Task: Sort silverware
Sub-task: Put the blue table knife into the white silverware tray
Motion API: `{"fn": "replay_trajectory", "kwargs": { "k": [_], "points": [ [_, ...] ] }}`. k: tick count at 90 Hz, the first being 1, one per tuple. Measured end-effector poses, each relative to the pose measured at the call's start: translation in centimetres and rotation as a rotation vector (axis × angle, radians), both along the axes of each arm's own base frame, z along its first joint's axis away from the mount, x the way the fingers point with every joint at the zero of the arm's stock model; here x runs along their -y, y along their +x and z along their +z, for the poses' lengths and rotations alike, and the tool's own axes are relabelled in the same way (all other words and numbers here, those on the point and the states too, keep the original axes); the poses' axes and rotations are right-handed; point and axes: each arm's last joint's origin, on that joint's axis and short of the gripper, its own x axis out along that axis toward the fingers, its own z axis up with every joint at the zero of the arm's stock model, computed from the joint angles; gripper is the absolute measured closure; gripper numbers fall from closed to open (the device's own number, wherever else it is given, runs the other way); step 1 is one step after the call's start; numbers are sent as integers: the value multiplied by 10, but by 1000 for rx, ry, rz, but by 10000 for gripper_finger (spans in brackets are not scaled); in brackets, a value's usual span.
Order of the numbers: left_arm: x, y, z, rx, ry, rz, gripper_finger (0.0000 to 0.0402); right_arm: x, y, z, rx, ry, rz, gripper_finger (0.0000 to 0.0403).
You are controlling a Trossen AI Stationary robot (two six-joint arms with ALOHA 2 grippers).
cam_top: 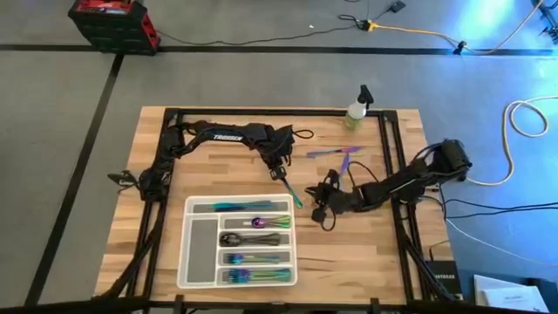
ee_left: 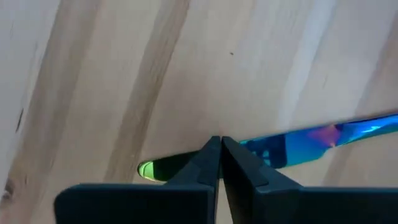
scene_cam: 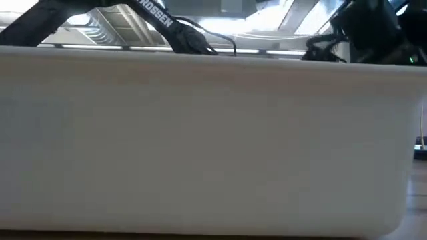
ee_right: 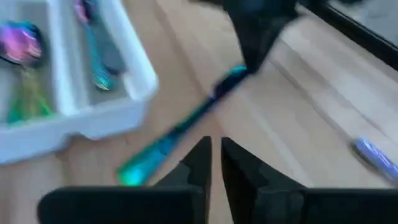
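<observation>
Centre frame, a knife (cam_top: pixel 292 192) shimmers teal-blue with a green tip. The tray (cam_top: pixel 196 262) at lower left is translucent white; the tabletop (cam_top: pixel 349 262) is pale striped wood; upper left, a red case (cam_top: pixel 112 22).

Even, bright light throughout; right wrist view motion-blurred, low view soft.

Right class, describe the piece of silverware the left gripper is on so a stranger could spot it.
Start at the white tray, then look just past its far right corner. There the left gripper is shut on a slim teal-blue utensil, lying slantwise on bare wood, unlike the two purple pieces farther back.
</observation>
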Motion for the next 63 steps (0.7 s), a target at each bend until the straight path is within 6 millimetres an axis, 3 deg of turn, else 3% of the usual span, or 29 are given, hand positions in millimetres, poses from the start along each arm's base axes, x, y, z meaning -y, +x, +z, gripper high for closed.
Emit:
{"fn": "replay_trajectory", "kwargs": {
  "k": [11, 41, 51, 63],
  "points": [
    [-1, 0, 1, 10, 3, 2, 401, -9, 1, -9, -5, 33, -9, 330],
    [-5, -1, 3, 27, 0, 6, 401, -37, 15, -23, 27, 85, 52, 129],
    [-5, 0, 3, 30, 1, 6, 401, -37, 19, -33, 9, 91, 14, 98],
    [-5, 0, 3, 30, 1, 5, 401, -37, 26, -47, 1, 76, -44, 92]
  ]
}}
